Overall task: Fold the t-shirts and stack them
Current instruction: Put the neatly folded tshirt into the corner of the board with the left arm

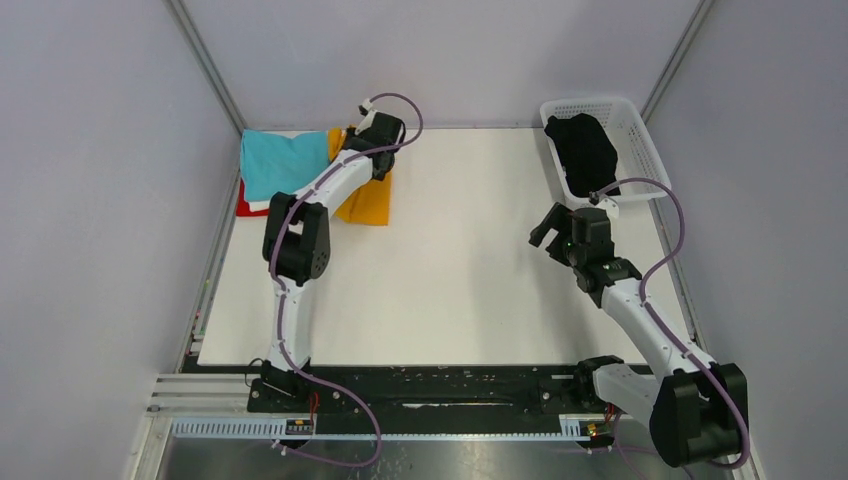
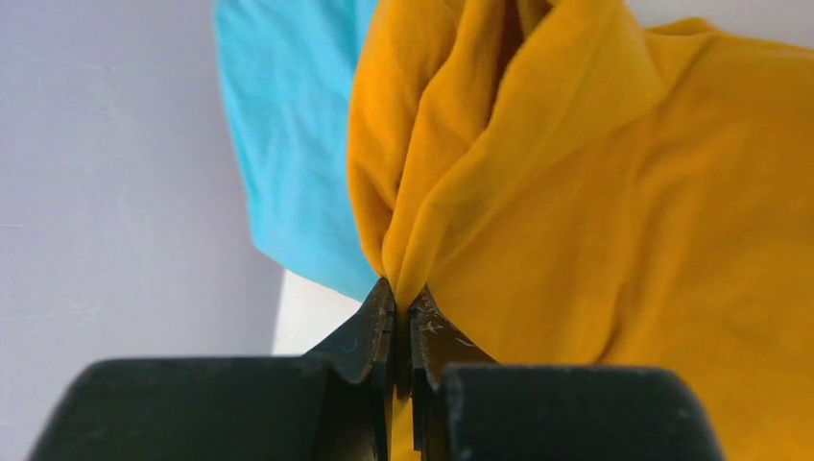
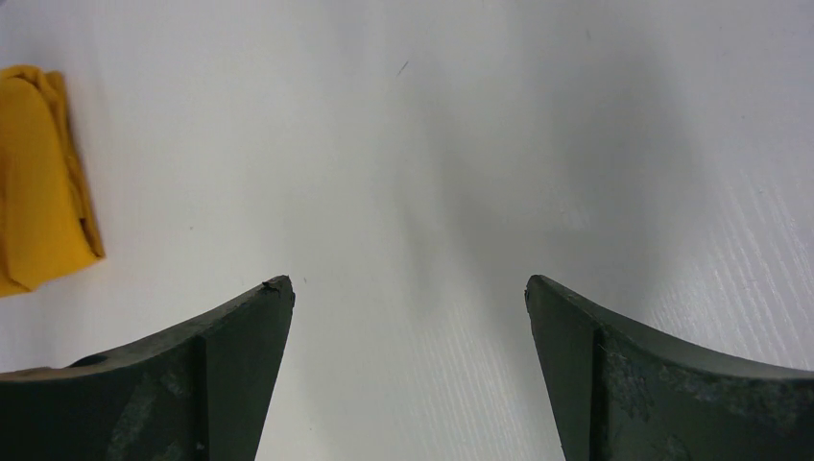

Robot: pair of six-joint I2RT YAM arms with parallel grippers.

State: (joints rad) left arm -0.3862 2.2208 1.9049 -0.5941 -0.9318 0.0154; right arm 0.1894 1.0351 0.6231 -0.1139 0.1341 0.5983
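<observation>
From above, the left tool (image 1: pixel 358 130) reaches to the far left corner of the bench (image 1: pixel 450 270), where it meets the mustard-orange t-shirt (image 1: pixel 370 205), which lies partly over the teal t-shirt (image 1: pixel 285 160). A red t-shirt (image 1: pixel 245 208) peeks out beneath at the bench's left edge. The black t-shirt (image 1: pixel 585 150) sits in the white basket (image 1: pixel 640 130) at the far right corner, and the right tool (image 1: pixel 548 228) hovers just in front of that basket. Only the left wrist view shows the grip: the tool's jaws are pinched tight on a gathered fold of the mustard-orange cloth, with the teal cloth behind it to the left. The right wrist view settles what the overhead leaves unclear: the right tool's jaws stand wide apart over bare bench, holding nothing, with a corner of mustard-orange cloth at the far left.
</observation>
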